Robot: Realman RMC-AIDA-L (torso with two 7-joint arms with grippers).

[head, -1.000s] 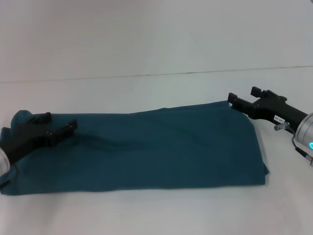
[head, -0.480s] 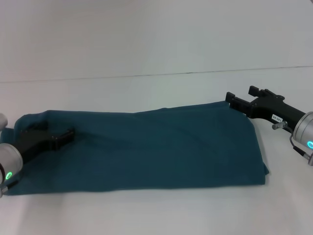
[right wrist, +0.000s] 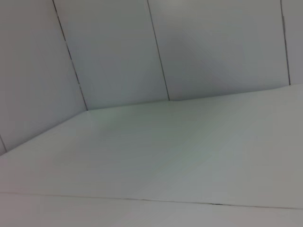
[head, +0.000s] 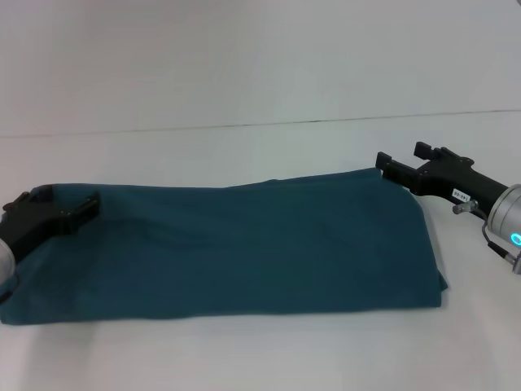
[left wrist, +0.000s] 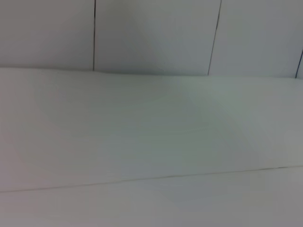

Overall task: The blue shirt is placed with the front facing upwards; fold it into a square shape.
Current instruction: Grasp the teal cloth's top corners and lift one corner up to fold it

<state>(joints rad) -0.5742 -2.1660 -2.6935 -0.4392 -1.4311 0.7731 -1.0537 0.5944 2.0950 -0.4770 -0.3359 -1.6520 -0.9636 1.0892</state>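
The blue shirt [head: 244, 248] lies flat on the white table as a long teal band running left to right, with no lettering showing. My left gripper [head: 65, 201] hovers at the band's far left corner, open, with nothing between its fingers. My right gripper [head: 404, 156] sits at the band's far right corner, open, its nearer fingertip [head: 385, 161] just at the cloth's edge. Neither wrist view shows the shirt or any fingers.
The white table [head: 260, 350] extends all around the shirt, with a thin seam line [head: 244, 125] behind it. The wrist views show only the bare table surface [left wrist: 151, 142] and panelled wall [right wrist: 189, 47].
My left gripper has drawn back to the left, still over the cloth, and the bunched left end now lies flat. The right gripper has barely moved.
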